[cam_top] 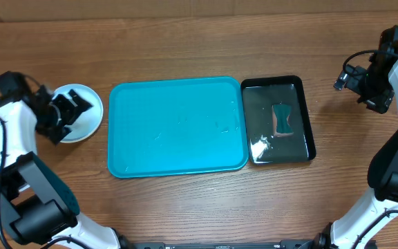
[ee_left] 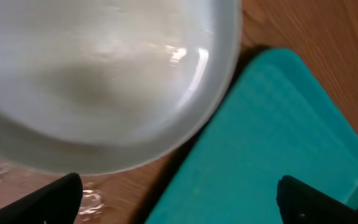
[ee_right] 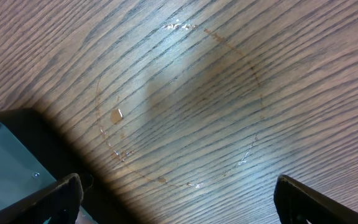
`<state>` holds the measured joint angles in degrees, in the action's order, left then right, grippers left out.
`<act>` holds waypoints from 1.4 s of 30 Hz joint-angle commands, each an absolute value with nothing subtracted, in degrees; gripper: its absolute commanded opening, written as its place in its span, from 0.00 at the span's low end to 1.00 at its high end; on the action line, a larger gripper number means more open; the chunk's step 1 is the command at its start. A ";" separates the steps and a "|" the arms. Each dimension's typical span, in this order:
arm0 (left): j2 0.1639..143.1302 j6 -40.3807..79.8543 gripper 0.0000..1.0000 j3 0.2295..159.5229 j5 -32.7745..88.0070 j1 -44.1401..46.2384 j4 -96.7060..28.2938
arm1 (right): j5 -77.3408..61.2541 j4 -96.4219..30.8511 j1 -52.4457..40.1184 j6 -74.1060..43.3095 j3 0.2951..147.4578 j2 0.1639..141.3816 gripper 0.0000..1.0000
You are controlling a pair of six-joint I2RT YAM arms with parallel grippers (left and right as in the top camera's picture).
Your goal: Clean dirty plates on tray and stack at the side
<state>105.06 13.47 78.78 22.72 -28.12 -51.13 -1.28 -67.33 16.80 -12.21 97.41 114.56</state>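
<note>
At the far left, the left tool hangs over a white plate that lies flat on the bench. Its fingers are spread wide and hold nothing. The plate sits just beside the left rim of the turquoise tray, off the tray; whether other plates lie under it cannot be told. Wet glints show on the tray's floor. To its right, close alongside, a black tray holds water and a sponge. At the far right, the right tool hovers released over bare wood marked with a ring of water.
</note>
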 commanded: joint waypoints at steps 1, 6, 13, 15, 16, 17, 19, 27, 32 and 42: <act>104.99 9.17 1.00 78.48 26.41 -24.36 -50.61 | -1.39 -67.16 17.02 -12.43 98.37 113.06 1.00; 104.99 9.19 1.00 78.48 26.39 -19.03 -48.34 | -1.39 -67.16 17.02 -12.43 98.37 113.06 1.00; 104.99 9.41 1.00 78.48 26.44 -14.87 -47.72 | -1.39 -67.16 17.02 -12.43 98.37 113.06 1.00; 104.99 9.39 1.00 78.48 26.39 -14.28 -47.72 | -1.39 -67.16 17.02 -12.43 98.37 113.06 1.00; 104.99 9.39 1.00 78.48 26.44 -14.20 -47.70 | -1.39 -67.16 17.02 -12.43 98.37 113.06 1.00; 104.99 9.39 1.00 78.48 26.39 -14.11 -47.72 | -1.39 -67.18 17.02 -12.43 98.37 113.06 1.00; 104.99 9.39 1.00 78.48 26.41 -14.13 -47.72 | -1.39 -67.18 17.02 -12.43 98.37 113.06 1.00; 104.99 9.39 1.00 78.48 26.41 -14.13 -47.72 | -1.39 -67.16 17.02 -12.43 98.37 113.71 1.00; 104.99 9.39 1.00 78.48 26.41 -14.13 -47.72 | -1.39 -67.18 17.02 -12.43 98.37 113.45 1.00; 104.99 9.39 1.00 78.48 26.41 -14.13 -47.72 | -1.37 -67.18 16.56 -12.43 98.37 104.22 1.00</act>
<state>105.06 10.48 78.78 25.34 -14.26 -47.94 -1.28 -67.31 16.78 -12.19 97.41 111.87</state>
